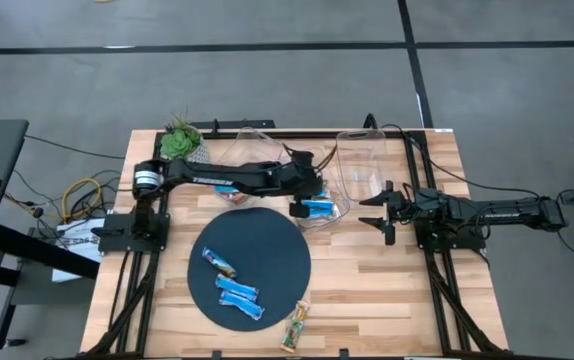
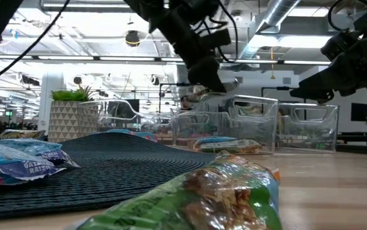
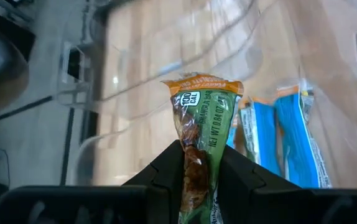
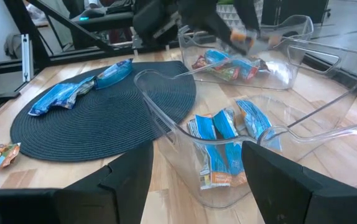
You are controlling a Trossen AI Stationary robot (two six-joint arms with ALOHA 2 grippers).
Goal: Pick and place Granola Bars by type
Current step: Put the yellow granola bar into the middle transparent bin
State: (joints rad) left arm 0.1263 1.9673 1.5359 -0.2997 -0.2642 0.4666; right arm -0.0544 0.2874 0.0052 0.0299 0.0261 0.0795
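My left gripper (image 3: 198, 177) is shut on a green granola bar (image 3: 204, 118) and hangs above the clear bins (image 1: 319, 205). It shows blurred in the right wrist view (image 4: 244, 34), over the farther bin (image 4: 272, 68), which holds mostly blue bars. The nearer bin (image 4: 166, 134) holds several blue bars (image 4: 225, 146). Three blue bars (image 1: 235, 290) lie flat on the dark round mat (image 1: 267, 245). Another green bar (image 1: 296, 326) lies at the mat's near edge. My right gripper (image 1: 385, 212) waits open at the table's right. My left gripper pinches the green bar (image 3: 197, 158) between its two fingers, partway along its length. The bar's orange crimped end (image 3: 203, 83) sticks out past the fingertips. The bar is lifted clear, above the bins.
A third clear bin (image 1: 365, 165) stands near the far right. A small potted plant (image 1: 180, 140) sits at the far left corner. Bare wood lies between the mat and the right arm's base.
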